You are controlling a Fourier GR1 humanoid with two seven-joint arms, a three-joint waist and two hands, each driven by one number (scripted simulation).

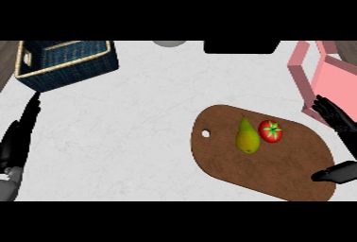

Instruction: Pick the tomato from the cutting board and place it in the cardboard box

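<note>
The white counter (125, 123) is seen from above. The brown cutting board (279, 175) is laid on it, toward the right. A dark blue basket (66, 64) is set at the far left. A pink box (335, 80) is set at the far right, partly cut off by the edge of the view. No other box is seen, so this 1 is taken as the box of the task.

The left robot hand (20, 134) is rested at the left edge with straight fingers, and nothing is held in it. The right robot hand (333, 113) is spread wide at the right edge. Its fingers are near the box, its thumb is over the board's right end, and nothing is held.

2 things are laid on the board: a green pear (246, 134) and the red tomato (271, 131). The tomato is not yet picked. It is touching the pear or just beside it.

Trouble could be caused by that. The pear may be bumped or caught too if the fingers are closed on that side. The tomato is round, so it may be rolled away if it is pushed by 1 finger first. The box wall may be hit if the tomato is carried too low.
</note>
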